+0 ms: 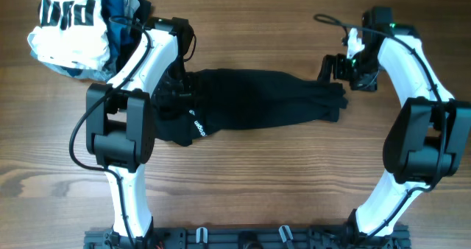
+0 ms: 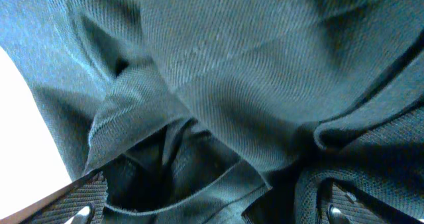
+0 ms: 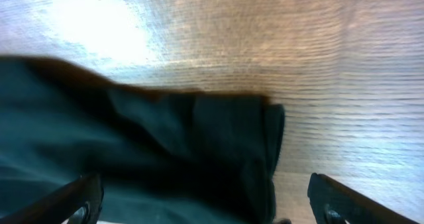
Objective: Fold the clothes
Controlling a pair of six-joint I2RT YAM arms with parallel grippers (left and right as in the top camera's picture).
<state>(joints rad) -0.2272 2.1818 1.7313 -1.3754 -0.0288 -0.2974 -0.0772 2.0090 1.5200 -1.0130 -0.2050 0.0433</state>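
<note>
At the far left, a pile of other clothes (image 1: 70,32) sits on the table (image 1: 250,190). Next to it, the left gripper (image 2: 209,212) is pushed down into the left end of the black clothes (image 1: 257,98). Its fingers are spread wide, with cloth bunched between them. The clothes lie in a long, lumpy strip across the middle. At the right end, the right gripper (image 3: 205,209) hangs over the edge, spread wide too, holding nothing. I think each should pinch its end firmly, then pull gently apart to flatten the cloth.
</note>
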